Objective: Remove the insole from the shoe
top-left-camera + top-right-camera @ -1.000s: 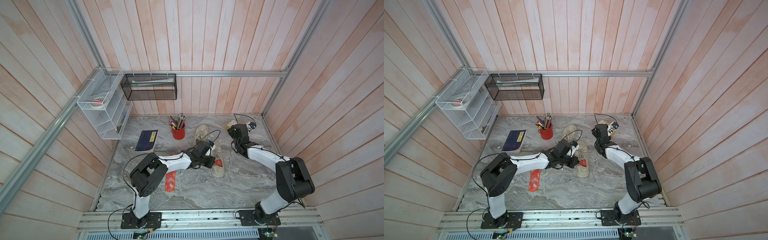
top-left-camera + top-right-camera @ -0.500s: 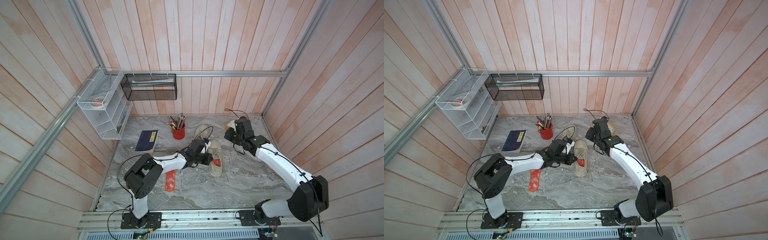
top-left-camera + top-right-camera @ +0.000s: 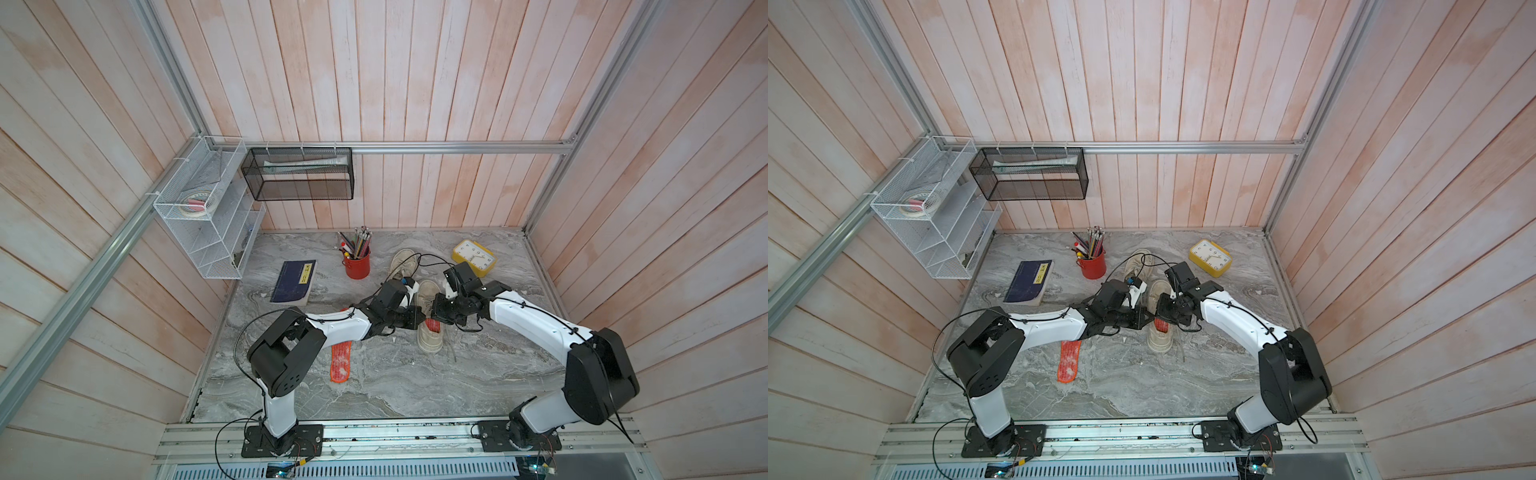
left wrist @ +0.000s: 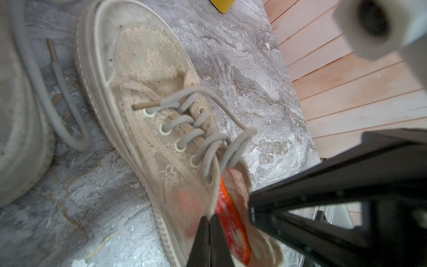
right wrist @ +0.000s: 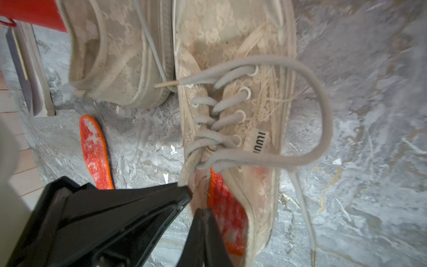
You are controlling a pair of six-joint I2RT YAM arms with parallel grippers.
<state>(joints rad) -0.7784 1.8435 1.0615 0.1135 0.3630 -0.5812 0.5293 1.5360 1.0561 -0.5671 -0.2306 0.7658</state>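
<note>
The beige lace-up shoe point(image 3: 427, 291) point(image 3: 1158, 291) lies mid-table, heel toward the front. An orange insole point(image 3: 434, 327) point(image 4: 231, 222) point(image 5: 227, 215) shows inside its opening. My left gripper point(image 3: 421, 323) point(image 4: 209, 217) comes in from the left and is shut on the shoe's collar edge. From the right, my right gripper point(image 3: 1160, 315) point(image 5: 203, 209) has its jaws shut. Its tips sit at the insole's edge just inside the collar. Whether they pinch anything is hidden. The two grippers nearly touch over the heel.
A second orange insole point(image 3: 340, 361) point(image 5: 94, 148) lies loose on the table front-left of the shoe. Another beige shoe point(image 3: 401, 262) rests beside the toe. Behind stand a red pencil cup point(image 3: 357, 264), a yellow clock point(image 3: 475, 257) and a blue book point(image 3: 294, 282).
My right arm swung from beside the clock down to the shoe's heel and its jaws closed. The left gripper stayed shut on the shoe's collar.
</note>
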